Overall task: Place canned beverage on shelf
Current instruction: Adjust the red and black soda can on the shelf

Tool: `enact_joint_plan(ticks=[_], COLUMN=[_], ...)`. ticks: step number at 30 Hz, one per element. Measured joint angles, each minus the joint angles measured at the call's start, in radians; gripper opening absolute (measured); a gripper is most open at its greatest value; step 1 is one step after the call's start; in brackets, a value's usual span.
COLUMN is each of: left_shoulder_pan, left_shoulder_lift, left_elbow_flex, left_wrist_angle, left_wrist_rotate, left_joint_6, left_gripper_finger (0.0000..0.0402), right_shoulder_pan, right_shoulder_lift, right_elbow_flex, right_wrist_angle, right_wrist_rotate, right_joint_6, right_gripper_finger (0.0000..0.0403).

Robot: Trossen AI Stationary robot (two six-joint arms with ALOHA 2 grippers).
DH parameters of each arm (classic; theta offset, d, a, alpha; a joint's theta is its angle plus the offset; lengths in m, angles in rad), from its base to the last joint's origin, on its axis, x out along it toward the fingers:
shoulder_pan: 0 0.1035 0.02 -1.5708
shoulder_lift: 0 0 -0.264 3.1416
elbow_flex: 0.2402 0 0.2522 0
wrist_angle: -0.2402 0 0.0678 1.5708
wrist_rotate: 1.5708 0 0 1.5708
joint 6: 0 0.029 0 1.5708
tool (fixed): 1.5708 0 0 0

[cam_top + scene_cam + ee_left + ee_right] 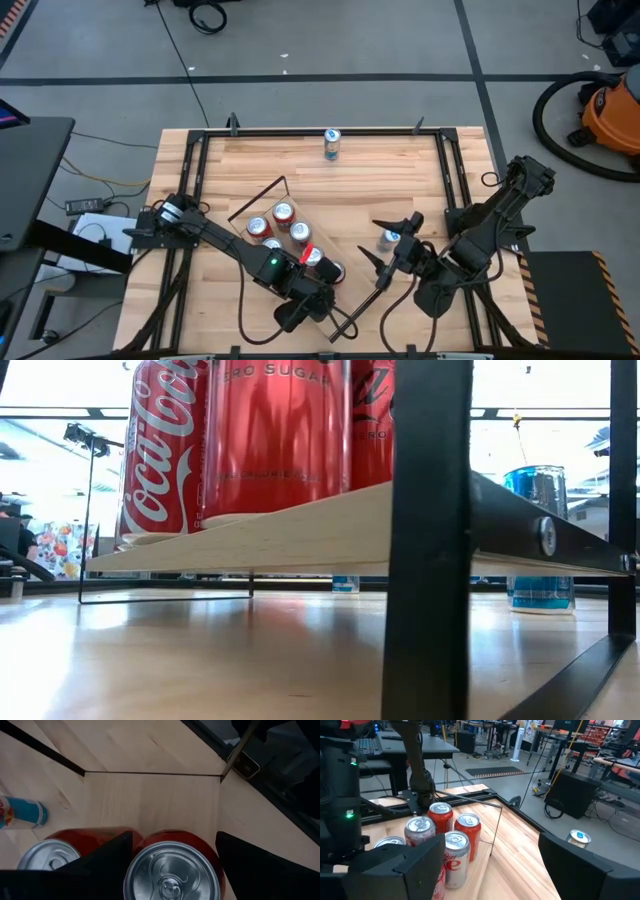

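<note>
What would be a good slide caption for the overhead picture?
Left gripper straddles a red can on the shelf while the right gripper waits by a blue can.

The dark left arm reaches from the table's left edge toward the near middle, its two-finger left gripper (312,272) pointing down with fingers parted. The dark right arm bends in from the right; its right gripper (392,243) hangs spread wide, holding nothing.
</note>
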Motion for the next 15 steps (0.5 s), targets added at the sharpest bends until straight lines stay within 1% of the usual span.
enact_joint_plan(ticks=[15], left_shoulder_pan=[0.000], left_shoulder_lift=[0.000], left_elbow_flex=[0.000], left_wrist_angle=[-0.042], left_wrist_rotate=[-0.004], left_joint_6=[-0.017], left_gripper_finger=[0.0295], right_shoulder_pan=[0.000], right_shoulder_lift=[0.000], right_elbow_flex=[0.000], right_wrist_angle=[0.000], right_wrist_rotate=[-0.008], right_joint_6=[0.000], right_gripper_finger=[0.0331])
